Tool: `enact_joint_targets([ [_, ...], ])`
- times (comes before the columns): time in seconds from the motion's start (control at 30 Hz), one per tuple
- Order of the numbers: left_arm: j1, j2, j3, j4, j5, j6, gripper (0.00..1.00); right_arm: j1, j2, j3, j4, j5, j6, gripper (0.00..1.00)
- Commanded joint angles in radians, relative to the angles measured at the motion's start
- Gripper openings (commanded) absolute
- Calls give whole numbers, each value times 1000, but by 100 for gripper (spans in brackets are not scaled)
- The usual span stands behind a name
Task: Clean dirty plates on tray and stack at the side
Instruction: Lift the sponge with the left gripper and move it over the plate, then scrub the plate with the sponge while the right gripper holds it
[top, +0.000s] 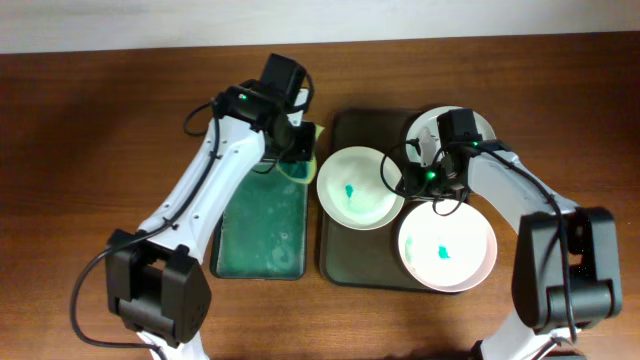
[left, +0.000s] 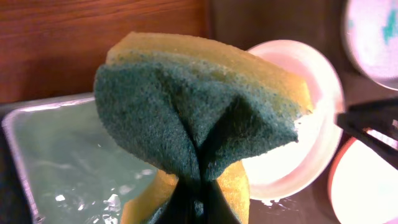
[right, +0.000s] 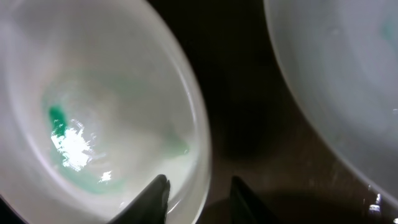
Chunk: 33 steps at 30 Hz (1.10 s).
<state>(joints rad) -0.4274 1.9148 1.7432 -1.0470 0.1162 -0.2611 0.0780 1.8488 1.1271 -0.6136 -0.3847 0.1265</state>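
First plate (right: 93, 124) fills the right wrist cam: white, shallow, with a teal smear (right: 57, 118) and wet glare in the bowl. Right end effector (right: 199, 190) is released and straddles that plate's rim. One finger is inside the bowl, the other outside over the dark tray (right: 242, 93); no clamp visible. Overhead, the first plate sits on the tray's left part, just left of the right end effector. Second plate (top: 447, 247), also carrying a teal spot, lies just in front of that end effector. Third plate (top: 484, 127) is just behind it, partly hidden by the arm. All three lie flat on the tray, side by side. Left end effector (top: 296, 150) is clenched on a sponge (left: 199, 106), yellow with a green scrub face, pinched hard enough that it folds. It's held over the corner of the green basin (top: 262, 230) next to the first plate, so the plate is just right of the sponge. Basin lies along the tray's left rim, and its bottom looks wet. Brown wood counter (top: 100, 120) sits under everything.
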Motion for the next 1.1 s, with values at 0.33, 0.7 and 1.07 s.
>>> enact_joint_targets([
  [0.33, -134, 119, 12, 132, 91, -90, 0, 14, 32, 20, -19, 214, 172, 4],
  [0.7, -234, 401, 12, 281, 203, -214, 0, 13, 20, 20, -51, 205, 159, 4],
  [1.07, -192, 423, 117, -42, -317, -269, 0, 13, 20, 19, -57, 206, 169, 4],
])
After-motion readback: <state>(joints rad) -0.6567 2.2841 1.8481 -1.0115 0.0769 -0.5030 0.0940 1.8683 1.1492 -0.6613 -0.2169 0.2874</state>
